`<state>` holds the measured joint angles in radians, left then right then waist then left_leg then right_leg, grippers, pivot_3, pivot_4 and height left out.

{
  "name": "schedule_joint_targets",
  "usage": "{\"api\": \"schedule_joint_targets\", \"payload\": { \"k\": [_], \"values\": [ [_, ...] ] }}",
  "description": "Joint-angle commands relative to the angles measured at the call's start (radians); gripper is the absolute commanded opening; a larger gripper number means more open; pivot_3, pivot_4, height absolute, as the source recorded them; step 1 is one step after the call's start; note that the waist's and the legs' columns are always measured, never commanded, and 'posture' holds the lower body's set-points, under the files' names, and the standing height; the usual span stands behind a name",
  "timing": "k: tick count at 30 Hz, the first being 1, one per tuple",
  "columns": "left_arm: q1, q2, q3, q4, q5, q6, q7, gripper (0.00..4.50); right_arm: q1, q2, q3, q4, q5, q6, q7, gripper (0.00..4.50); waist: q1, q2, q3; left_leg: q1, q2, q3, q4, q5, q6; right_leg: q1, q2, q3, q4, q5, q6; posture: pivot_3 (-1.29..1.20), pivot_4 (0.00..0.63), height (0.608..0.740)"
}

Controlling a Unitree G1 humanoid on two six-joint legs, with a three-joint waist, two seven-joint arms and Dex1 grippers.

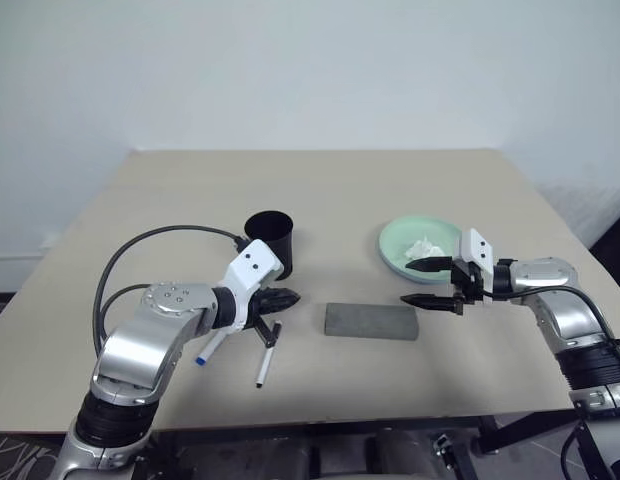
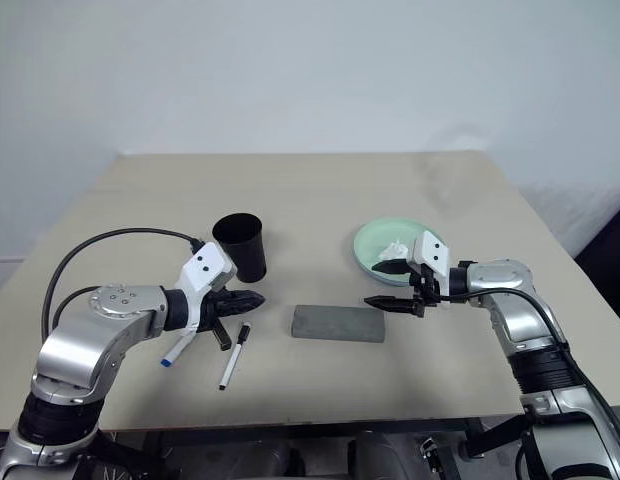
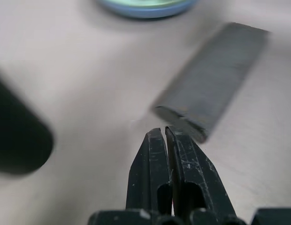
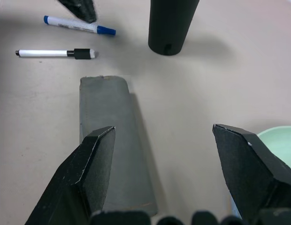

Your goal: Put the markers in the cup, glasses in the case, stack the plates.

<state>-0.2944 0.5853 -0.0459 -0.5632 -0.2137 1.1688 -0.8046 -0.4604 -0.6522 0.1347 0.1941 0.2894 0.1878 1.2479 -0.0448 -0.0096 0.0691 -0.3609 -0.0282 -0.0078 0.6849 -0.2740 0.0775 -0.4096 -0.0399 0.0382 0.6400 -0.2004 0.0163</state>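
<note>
Two markers lie on the table in front of the black cup (image 1: pixel 270 240): a blue-capped one (image 1: pixel 212 346) and a white one with a black cap (image 1: pixel 266 358). Just above them my left gripper (image 1: pixel 282 297) is shut with nothing in it, pointing toward the grey case (image 1: pixel 371 321). The case lies closed mid-table. The mint green plate (image 1: pixel 402 262) sits at the right on a light blue plate (image 3: pixel 136 10). My right gripper (image 1: pixel 431 283) stands open beside the plates, aimed at the case's right end. The glasses are out of view.
A crumpled white tissue (image 1: pixel 425 245) lies in the green plate. The beige table (image 1: pixel 320 190) has free room behind the cup and along its left side. Its front edge runs close below the markers and the case.
</note>
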Motion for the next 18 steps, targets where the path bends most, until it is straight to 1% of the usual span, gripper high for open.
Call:
{"api": "schedule_joint_targets", "payload": {
  "k": [1,6,9,10,12,13,15,18],
  "values": [
    [0.019,-0.009,0.031,-0.063,-0.006,0.084,0.098,0.02,-0.044,0.010,-0.007,0.014,-0.013,-0.035,0.005,3.60,-0.001,0.000,0.000,0.000,0.000,0.000,0.000,0.000,0.000,0.000,0.000,0.000,0.000,0.000,0.000,0.00,0.000,0.740],
    [0.032,-0.034,0.052,-0.115,0.000,0.193,0.218,0.02,-0.054,0.033,-0.001,0.038,-0.017,-0.048,0.008,3.60,0.000,0.000,0.000,0.000,0.000,0.000,-0.001,-0.002,-0.003,-0.001,0.000,0.000,0.000,0.000,0.000,0.00,0.000,0.740],
    [0.022,-0.063,0.074,-0.147,-0.003,0.279,0.279,0.65,-0.050,0.045,0.008,0.039,-0.018,-0.048,0.014,3.60,0.001,0.000,0.000,0.000,0.000,-0.001,-0.001,-0.003,-0.006,0.000,0.000,0.000,0.000,0.000,0.000,0.00,0.000,0.740],
    [0.021,-0.066,0.077,-0.162,-0.004,0.315,0.295,0.93,-0.051,0.052,0.012,0.040,-0.018,-0.047,0.016,3.60,0.000,0.000,0.000,0.000,0.000,-0.001,-0.001,-0.003,-0.006,0.000,0.000,0.000,0.000,0.000,0.000,0.00,0.000,0.740],
    [0.017,-0.073,0.084,-0.178,-0.011,0.363,0.317,1.69,-0.053,0.059,0.017,0.042,-0.018,-0.048,0.019,3.60,0.000,0.000,0.000,0.000,0.000,-0.001,-0.001,-0.003,-0.006,0.000,0.000,0.000,0.000,0.000,0.000,0.00,0.000,0.740],
    [0.006,-0.087,0.103,-0.179,-0.014,0.392,0.325,1.93,-0.058,0.066,0.022,0.045,-0.020,-0.048,0.017,3.60,0.000,0.000,0.000,0.000,0.000,-0.001,-0.001,-0.003,-0.006,0.000,0.000,0.000,0.000,0.000,0.000,0.00,0.000,0.740],
    [-0.025,-0.114,0.146,-0.166,-0.022,0.435,0.347,1.93,-0.072,0.078,0.028,0.054,-0.018,-0.045,0.018,3.60,0.000,0.000,0.000,0.000,0.000,-0.001,-0.001,-0.004,-0.006,0.000,0.001,0.000,0.000,0.000,0.000,0.00,0.000,0.740],
    [-0.051,-0.121,0.175,-0.157,-0.048,0.446,0.369,1.93,-0.083,0.086,0.033,0.069,-0.022,-0.046,0.028,3.60,0.000,0.000,0.000,0.000,0.000,-0.001,-0.001,-0.003,-0.008,-0.001,0.001,-0.001,0.000,0.001,-0.001,0.00,0.000,0.740]
  ]
}}
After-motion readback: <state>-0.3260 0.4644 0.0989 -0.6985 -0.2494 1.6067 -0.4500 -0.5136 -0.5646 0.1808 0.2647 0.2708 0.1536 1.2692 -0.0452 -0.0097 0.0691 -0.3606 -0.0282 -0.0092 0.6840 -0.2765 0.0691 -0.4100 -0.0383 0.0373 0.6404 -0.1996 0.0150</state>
